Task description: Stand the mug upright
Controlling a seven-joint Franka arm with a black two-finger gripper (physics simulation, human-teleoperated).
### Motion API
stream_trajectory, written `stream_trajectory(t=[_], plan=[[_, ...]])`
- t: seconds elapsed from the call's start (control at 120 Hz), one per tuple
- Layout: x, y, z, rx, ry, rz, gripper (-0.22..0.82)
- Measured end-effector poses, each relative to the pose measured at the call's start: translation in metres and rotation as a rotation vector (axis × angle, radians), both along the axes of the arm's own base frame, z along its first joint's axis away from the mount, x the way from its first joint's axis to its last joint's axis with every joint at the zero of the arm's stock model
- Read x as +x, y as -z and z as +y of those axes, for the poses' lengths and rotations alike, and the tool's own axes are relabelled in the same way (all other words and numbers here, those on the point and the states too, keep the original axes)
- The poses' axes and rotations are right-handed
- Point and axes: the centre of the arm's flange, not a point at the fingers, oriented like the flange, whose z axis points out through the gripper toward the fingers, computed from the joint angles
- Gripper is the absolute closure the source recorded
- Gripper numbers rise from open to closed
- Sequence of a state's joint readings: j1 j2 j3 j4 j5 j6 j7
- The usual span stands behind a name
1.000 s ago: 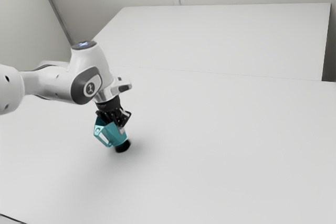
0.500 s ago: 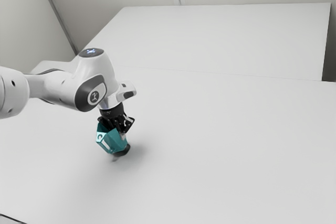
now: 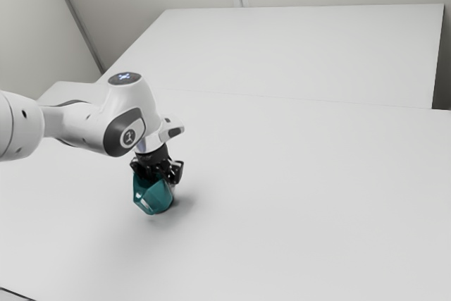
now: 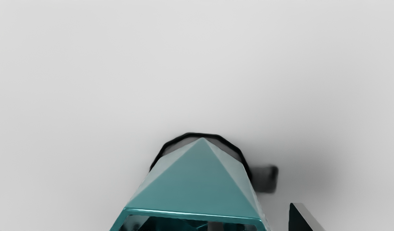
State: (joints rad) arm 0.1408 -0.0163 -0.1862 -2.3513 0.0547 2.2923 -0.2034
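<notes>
The mug is teal, faceted and dark-based, with the fingers spread apart.

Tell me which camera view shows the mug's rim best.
The wrist view: it looks down at the mug, so one edge of its rim stands out sharply, though the rest runs off the picture. In the exterior view the rim is small and largely hidden by the gripper.
</notes>
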Motion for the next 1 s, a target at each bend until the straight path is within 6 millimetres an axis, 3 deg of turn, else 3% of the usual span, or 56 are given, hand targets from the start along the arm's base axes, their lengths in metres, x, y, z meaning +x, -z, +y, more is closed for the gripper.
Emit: stream_trajectory(t=[0.342, 0.442, 0.667, 1.0], plan=[[-0.003, -0.047, -0.018, 0.01, 0.019, -0.075, 0.31], [0.0, -0.063, -0.019, 0.012, 0.014, -0.08, 0.21], [0.018, -0.117, -0.021, 0.008, 0.003, -0.083, 0.07], [0.042, -0.194, -0.022, 0.003, 0.032, -0.056, 0.01]])
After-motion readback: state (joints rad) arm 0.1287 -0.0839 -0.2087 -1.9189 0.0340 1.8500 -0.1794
